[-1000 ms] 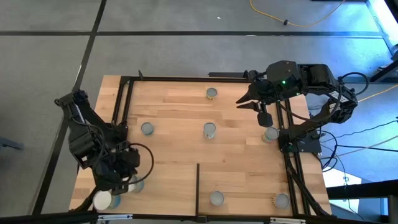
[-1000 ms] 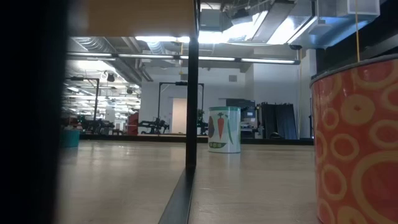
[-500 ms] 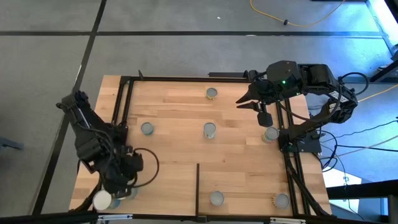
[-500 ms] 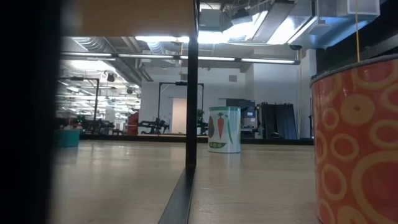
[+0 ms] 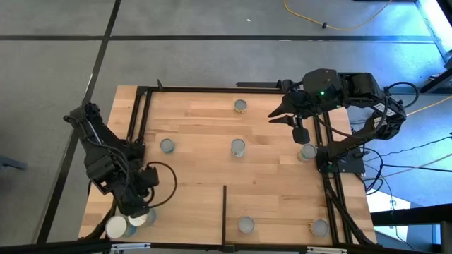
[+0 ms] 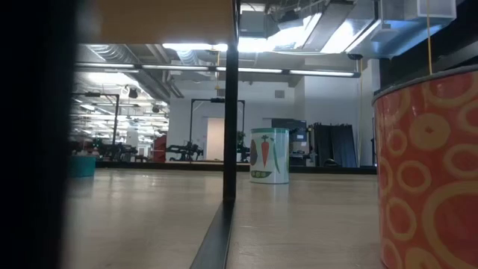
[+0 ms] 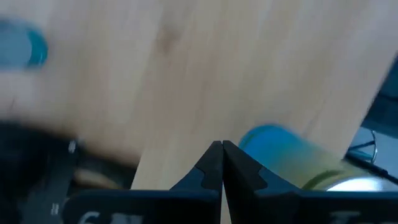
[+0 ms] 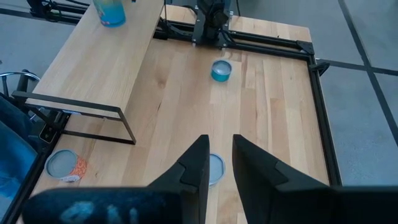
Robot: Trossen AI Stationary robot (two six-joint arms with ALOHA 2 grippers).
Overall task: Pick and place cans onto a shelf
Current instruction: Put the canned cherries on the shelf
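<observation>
Since the earlier frames, the left arm is being swung along the near left corner of the desk (image 5: pixel 205 120), and a second white-topped can (image 5: pixel 139 218) is now being shown beside the first one (image 5: pixel 116 226). It looks like that can is already set down, so the left hand (image 5: pixel 134 207) is probably being used to nudge it toward the first one. The left hand is being kept fully closed, with nothing held; a blue can (image 7: pixel 283 149) is being seen just beside its tips. The right hand (image 5: pixel 277 116) is being held open and empty above the far right of the desk. Other cans are being left spread over the desk. The shelf (image 8: pixel 102 62) is being shown with two cans on it.
</observation>
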